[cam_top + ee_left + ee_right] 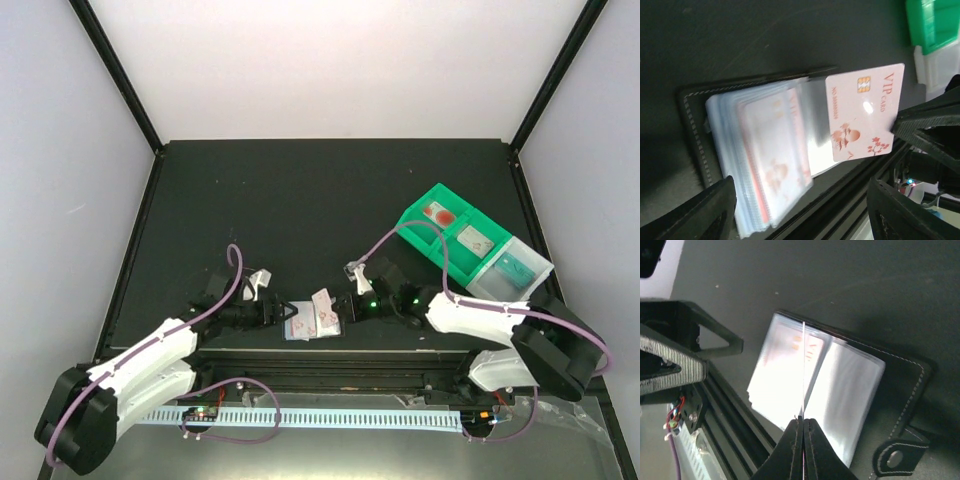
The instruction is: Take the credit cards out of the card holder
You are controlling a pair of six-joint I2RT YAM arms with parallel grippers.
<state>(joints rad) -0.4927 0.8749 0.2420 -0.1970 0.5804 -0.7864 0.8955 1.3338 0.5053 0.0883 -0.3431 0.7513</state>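
The card holder (303,323) lies open near the table's front edge, black cover down (902,385), its clear pockets (765,150) fanned upward. My right gripper (803,419) is shut on a white credit card with red marks (862,117). That card is seen edge-on (803,365) in the right wrist view and hangs above the pockets, clear of them. My left gripper (800,215) stands open just left of the holder (270,312), one finger (700,212) by the pocket stack and nothing between its fingers. More cards show inside the pockets.
A green-and-clear compartment tray (418,207) stands at the right. In it lie a white-and-red card (440,212), a pale grey one (476,240) and a teal one (515,268). The table's metal front rail (330,352) runs right beside the holder.
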